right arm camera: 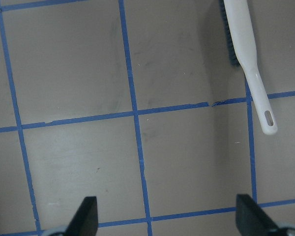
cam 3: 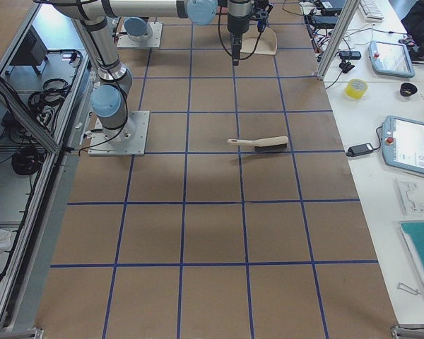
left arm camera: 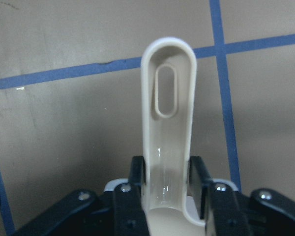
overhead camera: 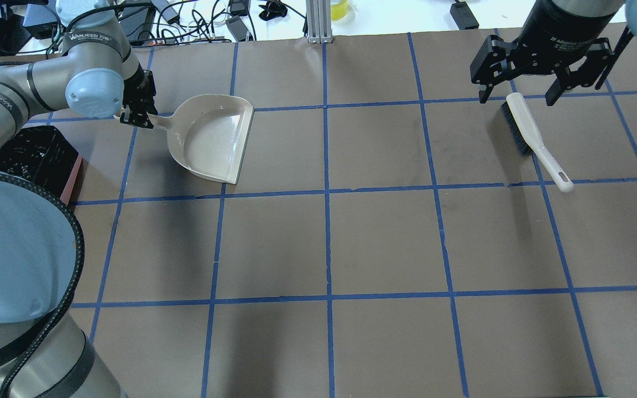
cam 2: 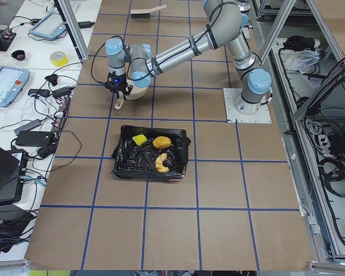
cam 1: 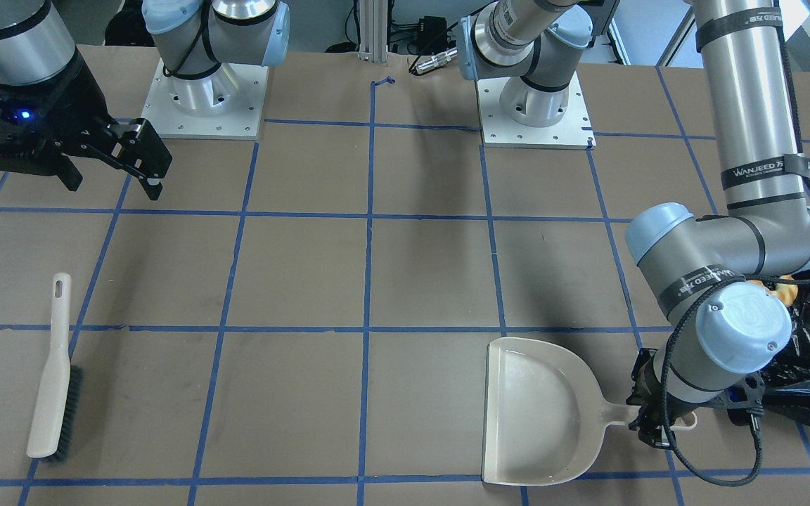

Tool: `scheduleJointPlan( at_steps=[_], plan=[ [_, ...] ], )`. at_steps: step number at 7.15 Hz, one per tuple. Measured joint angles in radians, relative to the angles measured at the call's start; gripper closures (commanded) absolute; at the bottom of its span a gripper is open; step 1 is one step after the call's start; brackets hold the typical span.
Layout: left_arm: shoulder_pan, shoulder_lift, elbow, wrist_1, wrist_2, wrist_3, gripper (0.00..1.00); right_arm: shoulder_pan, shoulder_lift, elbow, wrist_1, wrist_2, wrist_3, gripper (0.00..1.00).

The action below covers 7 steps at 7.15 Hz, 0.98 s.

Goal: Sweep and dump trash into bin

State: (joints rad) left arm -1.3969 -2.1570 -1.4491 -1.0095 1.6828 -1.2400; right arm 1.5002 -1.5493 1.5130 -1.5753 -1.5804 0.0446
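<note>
The trash lies in the bin (cam 2: 122, 165), a pink box lined with a black bag: a green-and-yellow sponge (cam 2: 139, 140), an orange lump (cam 2: 161, 142) and a pale crescent (cam 2: 161, 163). The bin also shows in the overhead view (overhead camera: 36, 157). My left gripper (cam 1: 658, 422) is opening around the handle (left arm camera: 167, 123) of the empty beige dustpan (overhead camera: 213, 138), which rests on the table beside the bin. My right gripper (overhead camera: 517, 99) is open and empty, raised above the beige brush (overhead camera: 528, 130) that lies flat on the table.
Brown paper with a blue tape grid covers the table (overhead camera: 329, 243). The two arm bases (cam 1: 201, 98) (cam 1: 535, 105) stand at the robot's edge. Cables, tablets and a tape roll (cam 2: 58, 58) lie on the side bench beyond the table.
</note>
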Motion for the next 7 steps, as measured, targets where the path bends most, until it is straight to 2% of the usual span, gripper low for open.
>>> scheduleJointPlan(
  at_steps=[1, 2, 3, 4, 5, 6, 7],
  plan=[
    [-0.003, 0.017, 0.0, -0.01, 0.001, 0.004, 0.59, 0.0, 0.0, 0.0, 0.001, -0.001, 0.0, 0.0],
    [-0.008, 0.051, 0.003, -0.051, 0.003, 0.014, 0.56, 0.0, 0.0, 0.001, 0.001, -0.002, 0.0, 0.0],
    [-0.006, 0.091, 0.007, -0.103, 0.004, 0.066, 0.48, 0.0, 0.0, 0.001, 0.0, -0.002, 0.001, 0.0],
    [-0.001, 0.135, 0.01, -0.132, 0.005, 0.191, 0.47, -0.002, 0.0, 0.001, 0.0, -0.002, 0.0, 0.0],
    [0.004, 0.184, 0.012, -0.162, 0.007, 0.34, 0.34, -0.002, 0.0, 0.001, 0.0, -0.002, -0.003, 0.0],
    [0.006, 0.237, 0.014, -0.197, 0.01, 0.505, 0.0, -0.003, 0.0, 0.001, 0.0, -0.005, -0.006, 0.0],
    [0.008, 0.286, 0.015, -0.222, 0.011, 0.709, 0.0, -0.003, -0.001, 0.001, 0.0, -0.009, -0.009, 0.0]
  ],
)
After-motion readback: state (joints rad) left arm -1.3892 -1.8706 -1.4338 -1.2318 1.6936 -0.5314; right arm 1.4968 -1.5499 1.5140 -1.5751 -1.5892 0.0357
